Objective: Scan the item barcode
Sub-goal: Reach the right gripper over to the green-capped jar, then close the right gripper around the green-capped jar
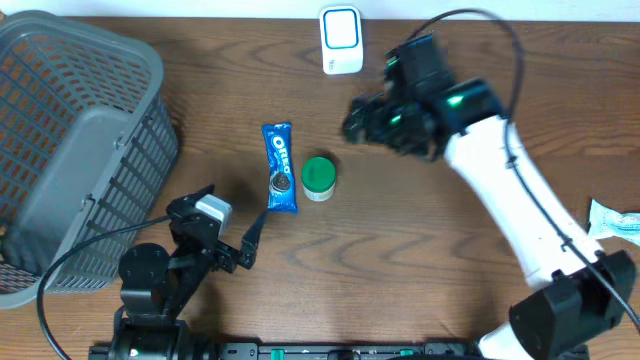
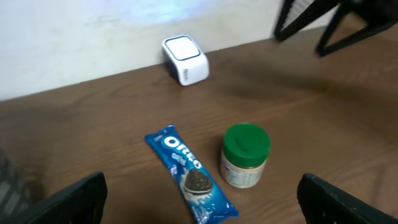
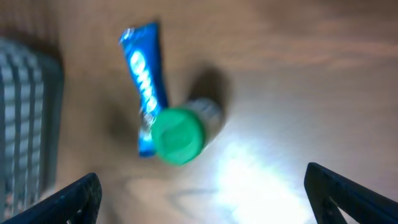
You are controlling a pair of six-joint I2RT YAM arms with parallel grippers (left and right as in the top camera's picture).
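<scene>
A: Ahead of the left gripper [image 1: 236, 204], what is being seen?

B: The Oreo packet [image 2: 189, 173] is being shown lying flat on the wooden table [image 2: 323, 118], straight in front of that gripper and framed between its two fingers [image 2: 68, 202]. Nothing is being gripped: the jaws are being held wide apart.

A: And beside the packet?

B: A green-lidded jar [image 2: 245, 154] is being shown upright, just to the packet's right as viewed from that gripper. Whether the two are touching cannot be told.

A: Where is the scanner being seen?

B: The white scanner [image 2: 185, 59] is being shown well beyond both items, far ahead of the left gripper, at the table's back edge against the wall.

A: How is the right gripper being held?

B: The right gripper [image 1: 352, 118] is being held above the table, jaws spread wide, with nothing between them. The jar and the packet are being viewed below it, blurred in its wrist view. The scanner is being seen near it, off to one side and apart from it.

A: Is anything else being shown?

B: A grey basket [image 1: 70, 150] is being shown off to the left gripper's left.
</scene>
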